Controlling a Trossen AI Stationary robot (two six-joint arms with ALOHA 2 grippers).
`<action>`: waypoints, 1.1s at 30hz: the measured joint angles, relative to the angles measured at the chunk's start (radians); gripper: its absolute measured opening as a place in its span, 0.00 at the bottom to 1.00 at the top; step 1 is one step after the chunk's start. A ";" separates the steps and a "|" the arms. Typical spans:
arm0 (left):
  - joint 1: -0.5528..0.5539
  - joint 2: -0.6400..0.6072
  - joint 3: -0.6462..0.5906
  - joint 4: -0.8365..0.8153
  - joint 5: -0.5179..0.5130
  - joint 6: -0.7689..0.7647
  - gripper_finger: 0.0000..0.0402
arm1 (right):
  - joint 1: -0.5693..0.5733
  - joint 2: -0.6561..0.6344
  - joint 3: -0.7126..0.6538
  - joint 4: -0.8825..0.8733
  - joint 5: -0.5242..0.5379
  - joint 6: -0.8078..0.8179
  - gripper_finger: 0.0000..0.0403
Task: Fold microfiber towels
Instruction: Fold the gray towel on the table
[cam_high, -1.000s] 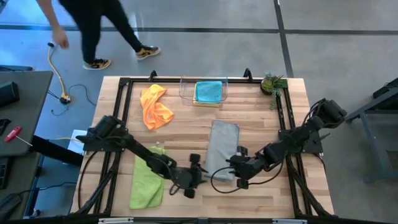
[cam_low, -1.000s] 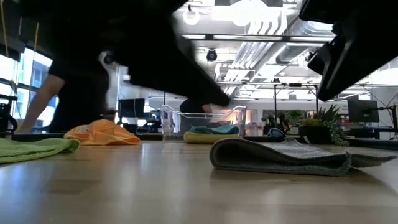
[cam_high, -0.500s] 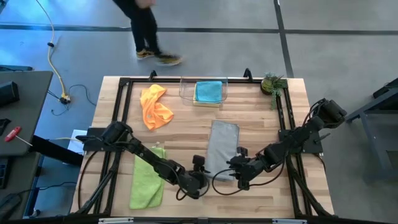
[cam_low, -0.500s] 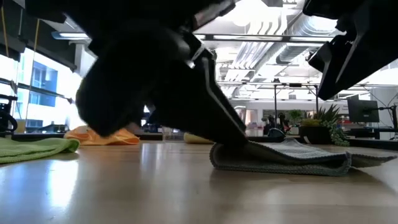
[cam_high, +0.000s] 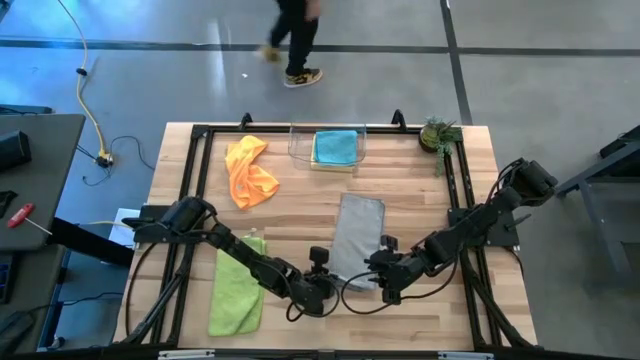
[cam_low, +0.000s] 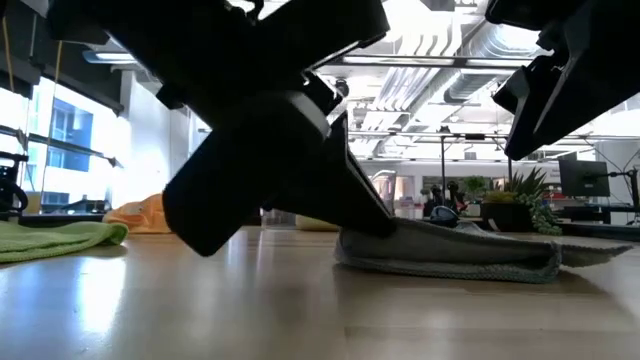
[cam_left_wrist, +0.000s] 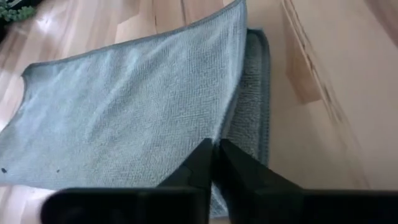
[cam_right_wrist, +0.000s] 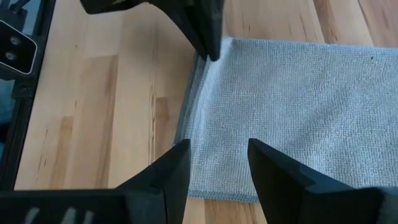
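We have the grey microfiber towel (cam_high: 357, 237) lying flat, already doubled lengthwise, near the middle of the wooden table (cam_high: 420, 190) and reaching toward its front edge. The left pincer (cam_high: 327, 275) is down at the towel's front left corner, its fingers (cam_left_wrist: 208, 163) pressed together on the edge of the upper layer; the left wrist view shows that corner pinched between them. The right pincer (cam_high: 385, 272) hovers just over the towel's front right part with its fingers (cam_right_wrist: 180, 163) spread apart and nothing between them.

The step in hand, as we read it, is taking hold of the front end for the next fold. To do it well:
- the left grip should catch both layers at the corner, else the lower one will lag;
- the right pincer should close on the matching front right corner before either arm lifts;
- both should rise level and travel together toward the back edge, so the fold lands square.

Other towels: crumpled orange cloth (cam_high: 249, 171) near the back left corner; lime green cloth (cam_high: 236, 293) along the front left; folded teal cloth (cam_high: 336, 146) in the clear plastic bin (cam_high: 298, 145) at the back edge, over a yellow one barely visible beneath it.

We read no brands, labels or writing anywhere.
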 joint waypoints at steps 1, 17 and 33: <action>-0.001 0.000 0.000 -0.001 0.000 -0.014 0.02 | 0.000 0.000 0.000 0.000 0.000 -0.004 0.38; -0.041 -0.001 0.000 -0.011 -0.179 -0.369 0.00 | 0.030 0.051 0.000 0.110 -0.004 -0.008 0.38; -0.079 -0.002 -0.001 -0.168 -0.345 -0.700 0.00 | 0.085 0.109 0.000 0.146 0.036 -0.034 0.38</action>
